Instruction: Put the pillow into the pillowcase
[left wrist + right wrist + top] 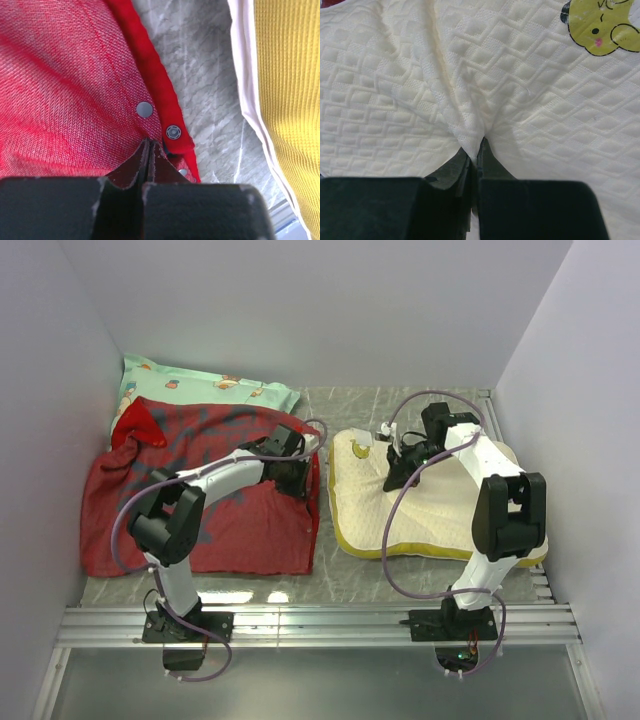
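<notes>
Pinching pillowcase [65,90] hem, pillow [287,75] edge near

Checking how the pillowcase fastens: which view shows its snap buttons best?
Left wrist: the snap buttons sit sharp on the pillowcase hem, just above the left gripper pinching it. Top external shows the whole pillowcase, but the snaps are too small. Right wrist shows only the pillow.

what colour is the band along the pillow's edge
Yellow; the edge band shows best in the left wrist view.
</notes>
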